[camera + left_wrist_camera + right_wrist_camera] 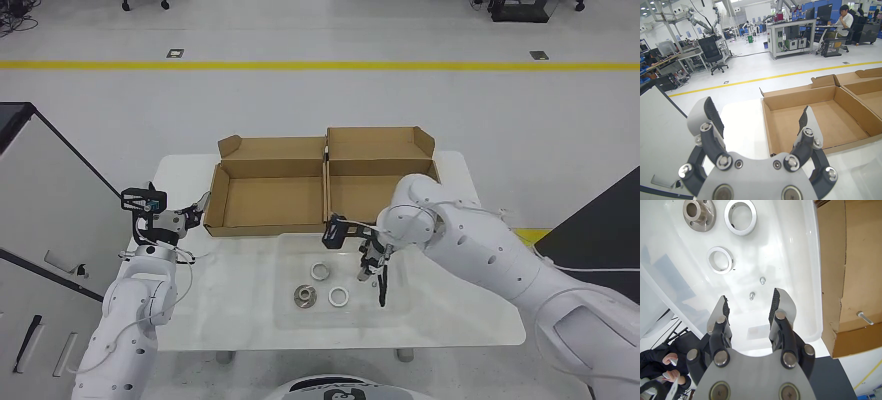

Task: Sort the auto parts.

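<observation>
Currently seeing right gripper [751, 301] spread wide, pinching nothing, over white tray [815, 275]. Seeing one small bolt [752, 295] on the tray floor in line between its fingers and a second small bolt [762, 280] just beside that. Counting flange [699, 215] and large ring [740, 217] side by side farther along the tray, small ring [720, 260] between them and the bolts. Noting a longer bolt [865, 317] lying in right cardboard box [375, 195], which sits against the tray. Seeing left gripper [757, 108] likewise spread, gripping nothing, near outer wall of left cardboard box [810, 123].
</observation>
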You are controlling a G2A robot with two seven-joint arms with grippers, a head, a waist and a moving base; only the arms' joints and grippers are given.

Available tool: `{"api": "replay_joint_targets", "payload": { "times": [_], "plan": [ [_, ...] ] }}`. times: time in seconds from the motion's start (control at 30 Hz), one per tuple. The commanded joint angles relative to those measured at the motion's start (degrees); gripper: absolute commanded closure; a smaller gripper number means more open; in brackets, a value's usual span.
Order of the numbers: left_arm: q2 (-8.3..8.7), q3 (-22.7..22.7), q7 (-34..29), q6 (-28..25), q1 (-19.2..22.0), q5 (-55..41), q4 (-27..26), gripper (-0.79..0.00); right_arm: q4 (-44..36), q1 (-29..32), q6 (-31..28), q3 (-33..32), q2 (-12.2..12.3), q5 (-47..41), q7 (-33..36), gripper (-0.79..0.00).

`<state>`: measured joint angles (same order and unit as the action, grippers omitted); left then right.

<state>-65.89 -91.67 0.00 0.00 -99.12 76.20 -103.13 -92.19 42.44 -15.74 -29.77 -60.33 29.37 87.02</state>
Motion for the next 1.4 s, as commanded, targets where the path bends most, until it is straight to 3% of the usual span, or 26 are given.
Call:
{"api": "replay_joint_targets", "payload": {
  "times": [0.0, 0.23, 1.37],
  "plan": [
    [0.0, 0.0, 0.0, 0.0, 0.0, 0.0, 0.0, -0.785, 0.8, -0.1, 0.0, 0.3, -0.2, 0.3, -0.3, -0.446],
    [0.0, 0.0, 0.0, 0.0, 0.0, 0.0, 0.0, -0.785, 4.2, -0.6, -0.3, 1.6, -1.0, 1.2, -1.3, -0.391],
    [0.0, 0.0, 0.0, 0.0, 0.0, 0.0, 0.0, -0.785, 12.5, -2.8, -1.3, 7.5, -6.0, 2.5, -2.7, -0.345]
  ]
}}
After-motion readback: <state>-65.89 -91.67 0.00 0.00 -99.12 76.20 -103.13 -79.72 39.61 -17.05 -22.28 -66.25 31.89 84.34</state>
